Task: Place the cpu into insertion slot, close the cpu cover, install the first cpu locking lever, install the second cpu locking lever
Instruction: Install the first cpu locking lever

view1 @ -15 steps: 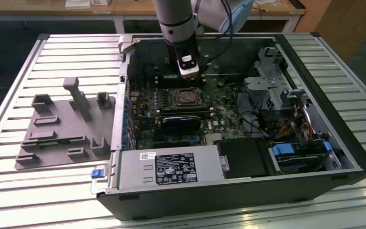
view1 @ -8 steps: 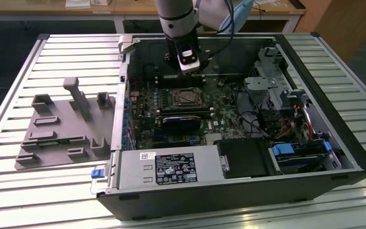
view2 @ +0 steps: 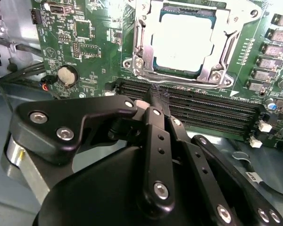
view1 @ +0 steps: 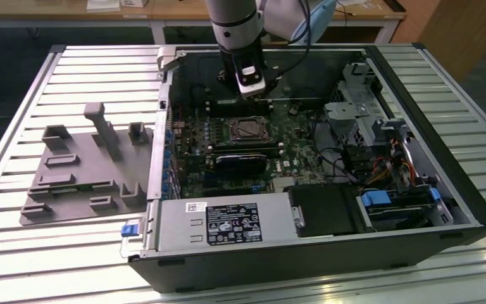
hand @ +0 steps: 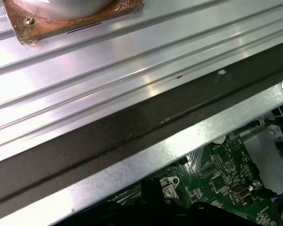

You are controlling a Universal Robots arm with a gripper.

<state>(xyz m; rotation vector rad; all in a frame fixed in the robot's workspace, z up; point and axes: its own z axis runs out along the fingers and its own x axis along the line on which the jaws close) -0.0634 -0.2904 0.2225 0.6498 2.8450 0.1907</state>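
Observation:
The cpu (view2: pixel 181 40) shows its pale silver face inside the insertion slot (view1: pixel 247 130) on the green board. The silvery cpu cover (view2: pixel 220 47) lies flat around it, framing the chip through its window. A thin metal lever (view2: pixel 137 40) runs along one side of the frame; whether it is latched I cannot tell. My gripper (view2: pixel 156 96) hovers over the black memory slots (view2: pixel 212 106) just beside the socket, fingers shut together with nothing between them. In the exterior view the gripper (view1: pixel 254 95) hangs above the board just behind the socket.
The open computer case (view1: pixel 162 145) lies on a slatted metal table (view1: pixel 49 253). A black heatsink block (view1: pixel 241 161) sits just in front of the socket. Cables and drive bays (view1: pixel 378 158) crowd the exterior view's right. A grey fixture tray (view1: pixel 83 171) lies at the exterior view's left.

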